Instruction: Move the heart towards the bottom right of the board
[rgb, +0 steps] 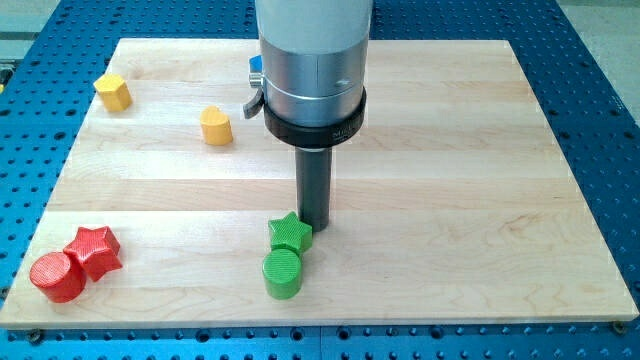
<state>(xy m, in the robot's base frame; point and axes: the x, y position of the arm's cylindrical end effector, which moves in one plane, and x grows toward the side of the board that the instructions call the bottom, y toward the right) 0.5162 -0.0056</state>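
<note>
The yellow heart (216, 126) lies in the upper left part of the wooden board (480, 180). My tip (316, 226) is well below and to the right of the heart, at the upper right edge of a green star (289, 233). It looks to touch the star or stand very close to it. A green cylinder (283, 273) sits just below the star, against it.
A yellow pentagon-like block (113, 91) lies near the top left corner. A red star (94, 250) and a red cylinder (57, 277) sit together at the bottom left. A blue block (256, 68) is mostly hidden behind the arm's body (313, 60).
</note>
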